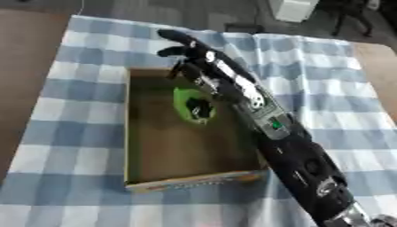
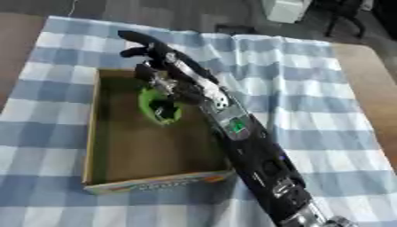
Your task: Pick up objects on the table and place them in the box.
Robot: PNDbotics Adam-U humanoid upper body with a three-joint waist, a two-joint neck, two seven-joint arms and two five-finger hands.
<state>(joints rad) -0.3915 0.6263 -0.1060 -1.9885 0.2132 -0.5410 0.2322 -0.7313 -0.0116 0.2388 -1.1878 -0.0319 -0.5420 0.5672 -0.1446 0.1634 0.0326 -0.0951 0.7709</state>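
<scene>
Your right arm enters from the near right corner and reaches diagonally up and left across the checked cloth (image 1: 325,88) to the box (image 1: 132,133), a shallow brown cardboard tray lying open-topped on the blue-and-white cloth. Your right hand (image 1: 203,66) stands above the far right part of the box, its upper fingers (image 1: 177,36) stretched out past the far wall. Your left hand does not appear in either view.

The task's one visible object, a green object (image 2: 149,103) with a dark centre, sits inside the box, toward the far middle of its floor. It lies directly below the lower part of your hand. Whether the thumb and lower fingers touch it, pinch it, or merely hang above it cannot be told: the dark parts of the hand and the dark centre of the object merge in both views. The upper fingers look extended rather than curled.

Progress, as a judgement: the green object is already within the box walls, so the placing of this item appears done or nearly done; what remains for it is at most the letting go and the lifting of your hand clear. No other loose object is visible on the cloth around the box. The far edge of the scene shows a pale unit (image 1: 293,9) on the floor beyond the table, which plays no part.
</scene>
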